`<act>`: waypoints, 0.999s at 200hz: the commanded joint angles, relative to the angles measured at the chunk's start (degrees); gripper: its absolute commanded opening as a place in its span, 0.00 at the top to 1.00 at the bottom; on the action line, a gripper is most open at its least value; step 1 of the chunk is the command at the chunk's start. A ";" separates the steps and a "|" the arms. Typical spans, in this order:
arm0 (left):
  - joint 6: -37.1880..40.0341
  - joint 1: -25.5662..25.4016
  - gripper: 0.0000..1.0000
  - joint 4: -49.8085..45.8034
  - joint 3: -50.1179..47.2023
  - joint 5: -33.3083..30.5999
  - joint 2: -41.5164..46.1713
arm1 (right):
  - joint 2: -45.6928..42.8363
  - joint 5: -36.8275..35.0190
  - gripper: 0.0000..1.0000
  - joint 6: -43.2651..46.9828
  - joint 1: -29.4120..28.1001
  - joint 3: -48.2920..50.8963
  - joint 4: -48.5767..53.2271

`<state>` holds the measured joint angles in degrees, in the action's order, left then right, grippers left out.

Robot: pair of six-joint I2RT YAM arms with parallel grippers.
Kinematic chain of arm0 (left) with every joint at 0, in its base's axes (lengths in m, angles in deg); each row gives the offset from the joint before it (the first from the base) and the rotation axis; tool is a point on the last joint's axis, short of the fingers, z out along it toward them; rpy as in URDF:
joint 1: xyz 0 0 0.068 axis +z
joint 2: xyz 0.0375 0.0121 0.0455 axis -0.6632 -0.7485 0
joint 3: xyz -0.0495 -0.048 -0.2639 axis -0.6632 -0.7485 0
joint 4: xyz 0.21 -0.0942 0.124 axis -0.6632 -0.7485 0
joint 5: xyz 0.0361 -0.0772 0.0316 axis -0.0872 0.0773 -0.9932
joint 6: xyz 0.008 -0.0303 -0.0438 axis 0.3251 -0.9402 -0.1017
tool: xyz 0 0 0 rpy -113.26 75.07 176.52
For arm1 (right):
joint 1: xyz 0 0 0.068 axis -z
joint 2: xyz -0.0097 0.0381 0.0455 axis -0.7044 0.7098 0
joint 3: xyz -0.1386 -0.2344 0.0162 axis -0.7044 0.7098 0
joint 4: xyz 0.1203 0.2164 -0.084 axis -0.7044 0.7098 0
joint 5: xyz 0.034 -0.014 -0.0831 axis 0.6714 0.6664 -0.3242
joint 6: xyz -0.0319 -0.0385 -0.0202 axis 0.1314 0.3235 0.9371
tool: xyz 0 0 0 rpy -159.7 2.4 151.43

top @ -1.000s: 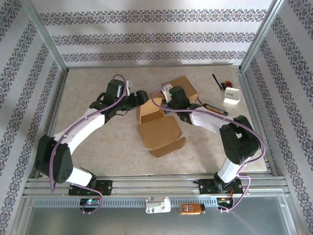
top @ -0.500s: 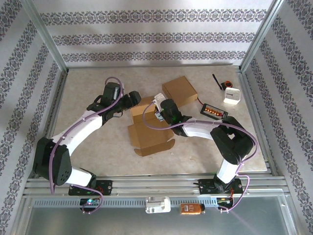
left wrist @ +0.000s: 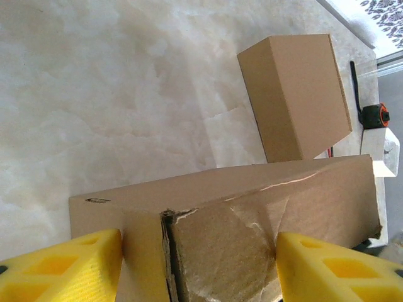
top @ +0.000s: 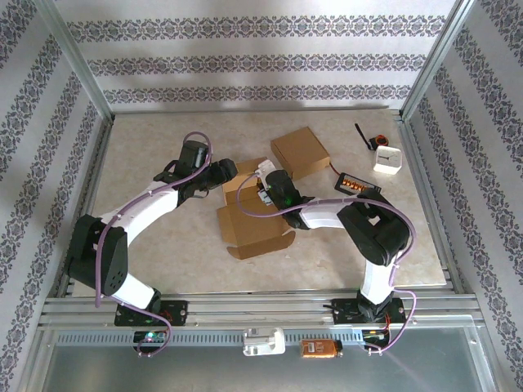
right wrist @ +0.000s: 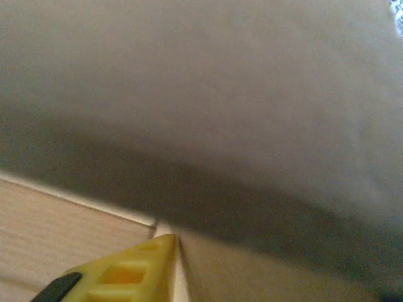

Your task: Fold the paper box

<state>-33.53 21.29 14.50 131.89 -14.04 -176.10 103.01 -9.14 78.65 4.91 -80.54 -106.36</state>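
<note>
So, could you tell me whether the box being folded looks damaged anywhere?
Yes. The paper box has a ragged tear and a peeled, wrinkled surface along a seam facing the left gripper, seen from the left wrist.

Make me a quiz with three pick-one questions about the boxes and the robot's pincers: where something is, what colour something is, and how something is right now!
1. Where is the closed brown box?
A. beyond the open box, toward the far edge of the table
B. inside it
C. held up in a pincer

2. What colour are the fingers of the left pincer?
A. blue
B. yellow
C. red

3. How is the open box's big flap?
A. taped shut
B. standing straight up
C. spread out on the table

Answers:
1. A, because in the top view it sits apart, farther back and to the right.
2. B, because the left wrist view shows yellow fingers.
3. C, because the top view shows it lying open on the near side.
</note>
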 commanded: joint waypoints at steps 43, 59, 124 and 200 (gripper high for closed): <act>-0.73 0.42 0.36 3.33 -1.41 3.06 1.09 | 2.64 0.35 0.97 -4.84 0.05 1.43 -6.41; -1.14 0.41 0.37 3.59 -1.45 3.42 0.94 | 2.40 0.92 1.00 -6.25 -0.06 1.72 -7.05; 0.10 0.43 0.37 2.78 -1.11 3.56 1.55 | 3.83 0.89 0.83 -9.16 -0.10 0.04 -7.18; 5.07 0.41 0.23 -0.74 -0.46 -2.66 9.52 | -4.35 1.71 1.00 -5.24 0.66 3.87 -7.48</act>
<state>-32.94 21.53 15.50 130.39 -13.16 -172.72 104.78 -9.16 69.77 5.54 -78.57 -113.46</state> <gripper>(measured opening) 0.742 0.053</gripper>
